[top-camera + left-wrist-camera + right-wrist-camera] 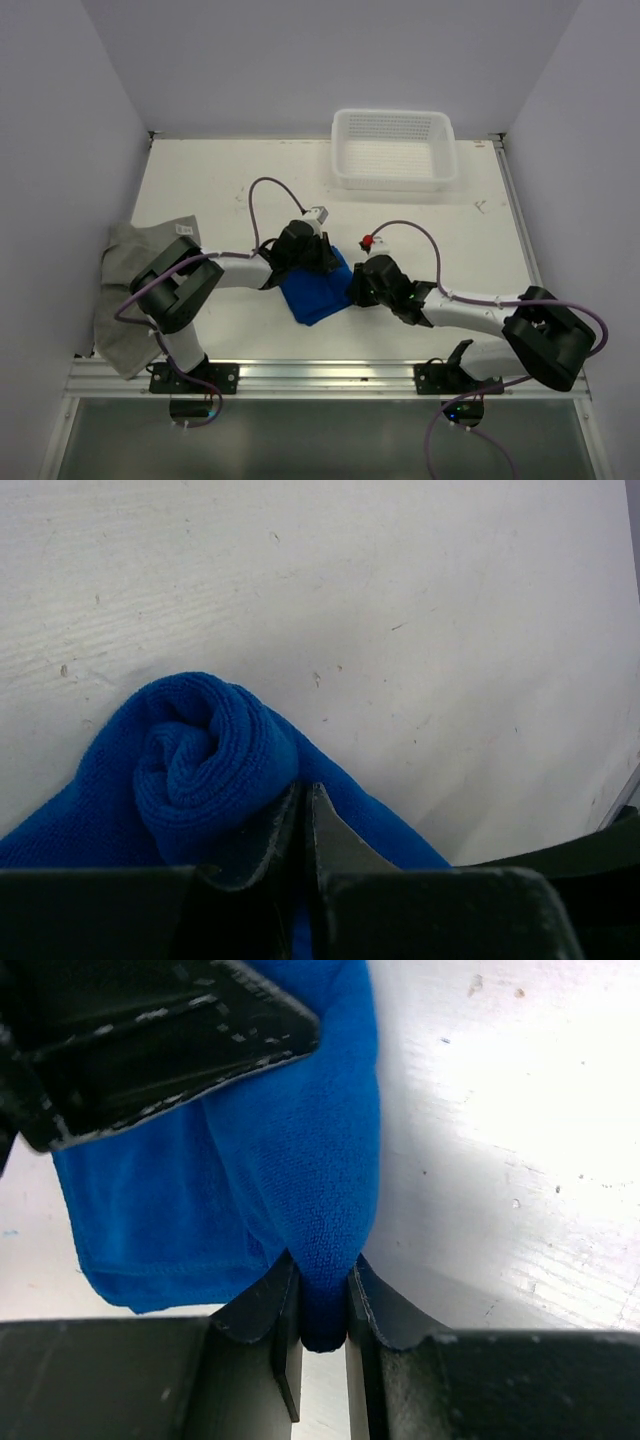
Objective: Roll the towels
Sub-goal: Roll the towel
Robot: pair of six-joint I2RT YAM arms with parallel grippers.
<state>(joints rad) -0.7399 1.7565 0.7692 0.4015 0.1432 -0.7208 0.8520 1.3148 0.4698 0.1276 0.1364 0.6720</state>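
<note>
At the centre of the table [230, 180], towards its near edge, we find the blue towel [315, 297] partly rolled, one end coiled tight. We note the left gripper [303, 792] closed to a slit beside that coil, blue cloth showing in it. The right gripper [320, 1265] pinches a fold of the same towel. The grey towel [125, 290] lies crumpled at the table's left edge.
</note>
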